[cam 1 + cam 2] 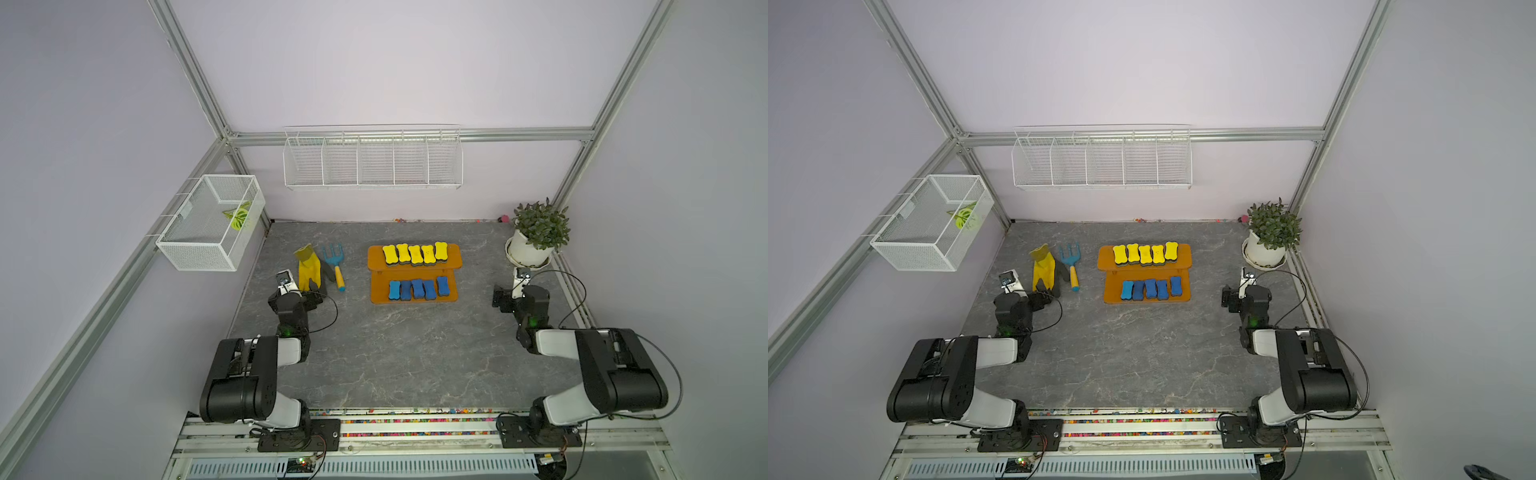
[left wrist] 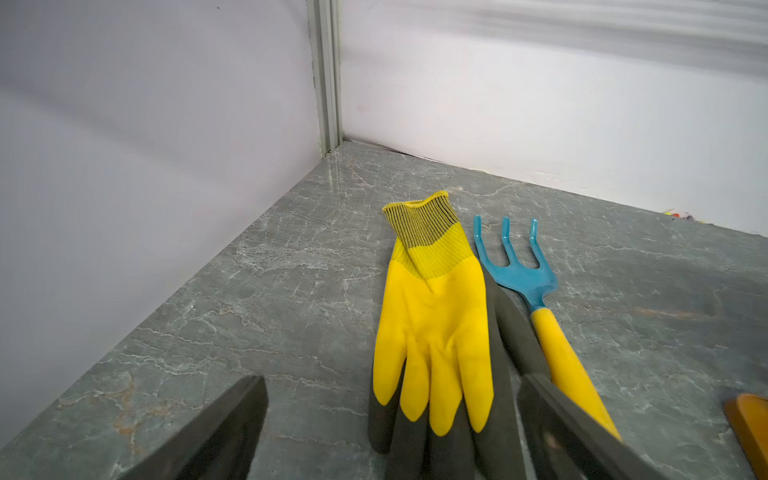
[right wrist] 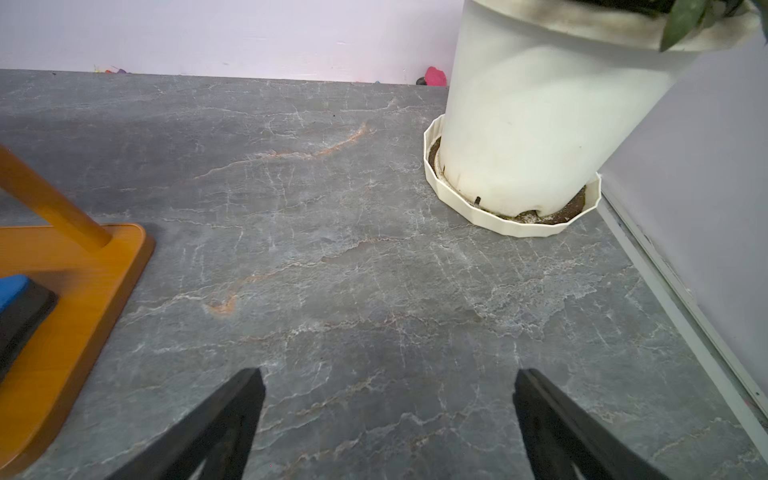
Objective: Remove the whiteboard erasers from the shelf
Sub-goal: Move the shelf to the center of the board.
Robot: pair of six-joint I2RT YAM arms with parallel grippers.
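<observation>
Status: all 10 whiteboard erasers are sitting on the shelf; 5 yellow erasers are lining the upper board and 5 blue erasers the lower board, at its 6 o'clock; nothing is being held.

The left gripper is hovering at the shelf's 9 o'clock, jaws spread wide and empty, over the fingertip end of the yellow glove, with the hand rake lying just beside it; the right gripper is hovering at the shelf's 3 o'clock, jaws equally wide and empty, over bare table; the potted plant is standing at the shelf's 2 o'clock.

I'm reading this as the first reach, not yet begun. How I'd be running it:
- splitting the rows by side, each arm working inward from its own end;
- starting the right arm on the end blue eraser at the row's 3 o'clock; it's sitting slightly apart, while the other 4 look to be touching;
- coming straight down and pinching across the narrow waist, 1 jaw going into that gap;
- staying off the upper board's front edge;
- lifting vertically, since the shelf is looking light and likely to slide;
- raising the left arm before traversing, so it's clearing the glove and rake.
</observation>
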